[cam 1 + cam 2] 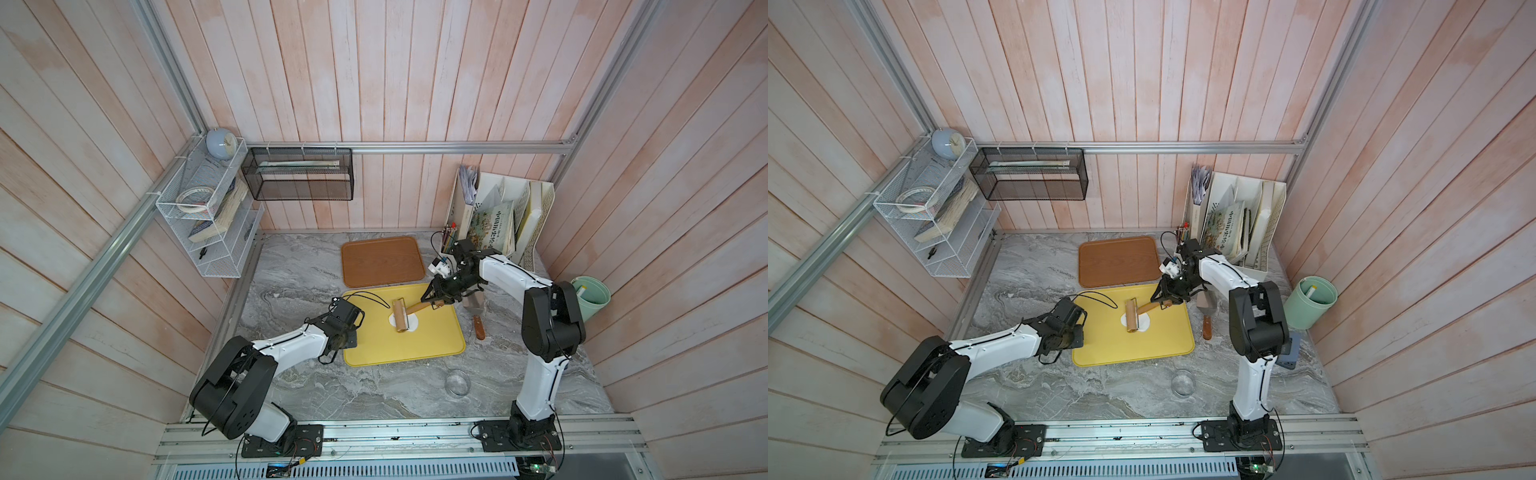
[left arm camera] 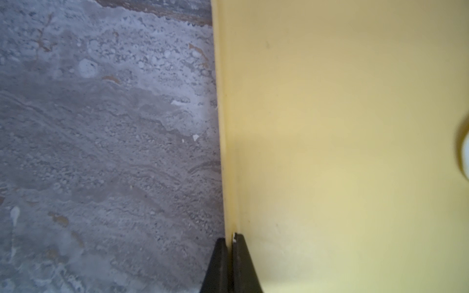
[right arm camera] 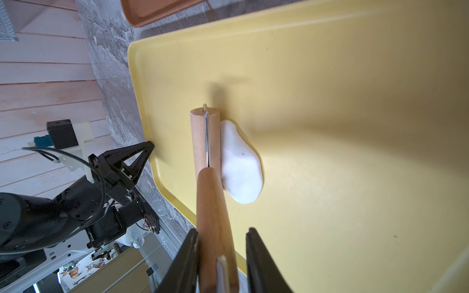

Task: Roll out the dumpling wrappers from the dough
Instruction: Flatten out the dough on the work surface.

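The dough [image 1: 413,322] [image 1: 1144,322] is a small white oval blob on the yellow tray [image 1: 415,349] [image 1: 1142,349]. A wooden roller [image 1: 401,318] [image 1: 1132,318] lies across it, so only the dough's two sides show. In the right wrist view the dough [image 3: 241,165] bulges out beside the roller's drum [image 3: 204,137]. My right gripper [image 1: 433,302] [image 1: 1163,300] [image 3: 223,229] is shut on the roller's wooden handle. My left gripper [image 1: 345,334] [image 2: 229,236] is shut on the tray's left rim, one finger on each side. The dumpling wrappers are out of view.
A brown tray [image 1: 382,262] lies just behind the yellow one. To its right lies a wooden-handled scraper [image 1: 477,318], and a round glass dish [image 1: 457,381] sits nearer the front. A green bucket [image 1: 592,297] and a file holder [image 1: 498,216] stand at the right.
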`<action>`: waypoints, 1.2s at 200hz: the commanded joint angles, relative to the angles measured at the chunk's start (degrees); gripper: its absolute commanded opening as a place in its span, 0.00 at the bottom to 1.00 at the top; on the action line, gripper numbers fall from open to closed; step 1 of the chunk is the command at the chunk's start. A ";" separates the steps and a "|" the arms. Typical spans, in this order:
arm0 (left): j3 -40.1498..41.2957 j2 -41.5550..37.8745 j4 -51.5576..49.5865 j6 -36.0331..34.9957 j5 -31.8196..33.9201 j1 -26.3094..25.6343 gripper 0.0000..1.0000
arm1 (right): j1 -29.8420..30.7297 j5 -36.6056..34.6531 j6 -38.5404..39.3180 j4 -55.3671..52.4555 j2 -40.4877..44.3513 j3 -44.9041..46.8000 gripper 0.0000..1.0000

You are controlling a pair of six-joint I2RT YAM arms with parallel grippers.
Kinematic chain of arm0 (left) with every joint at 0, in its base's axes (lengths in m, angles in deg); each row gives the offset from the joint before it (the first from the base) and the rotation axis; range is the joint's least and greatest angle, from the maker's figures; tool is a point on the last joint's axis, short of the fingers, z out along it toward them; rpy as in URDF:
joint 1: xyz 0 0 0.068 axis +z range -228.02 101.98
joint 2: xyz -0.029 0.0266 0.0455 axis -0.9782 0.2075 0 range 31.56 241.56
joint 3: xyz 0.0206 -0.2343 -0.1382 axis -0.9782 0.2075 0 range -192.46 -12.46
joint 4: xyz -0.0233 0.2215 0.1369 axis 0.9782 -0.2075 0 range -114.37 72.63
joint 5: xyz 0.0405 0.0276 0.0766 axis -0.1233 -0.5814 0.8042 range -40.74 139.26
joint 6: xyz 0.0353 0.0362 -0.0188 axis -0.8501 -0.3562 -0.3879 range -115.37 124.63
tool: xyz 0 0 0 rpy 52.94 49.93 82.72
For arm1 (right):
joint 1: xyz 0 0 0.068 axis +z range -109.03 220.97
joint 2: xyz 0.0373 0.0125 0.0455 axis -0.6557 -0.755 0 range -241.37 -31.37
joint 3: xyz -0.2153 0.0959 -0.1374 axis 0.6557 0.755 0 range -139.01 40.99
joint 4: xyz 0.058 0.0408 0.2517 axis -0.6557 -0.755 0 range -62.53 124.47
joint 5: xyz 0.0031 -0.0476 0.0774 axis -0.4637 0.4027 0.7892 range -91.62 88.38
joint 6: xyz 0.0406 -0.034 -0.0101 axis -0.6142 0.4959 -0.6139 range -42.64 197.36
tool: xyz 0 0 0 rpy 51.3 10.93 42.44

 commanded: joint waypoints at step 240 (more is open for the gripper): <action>1.95 4.55 -8.54 -1.42 -3.03 -1.83 0.00 | -6.26 -29.87 -1.12 -9.03 -2.71 -1.77 0.00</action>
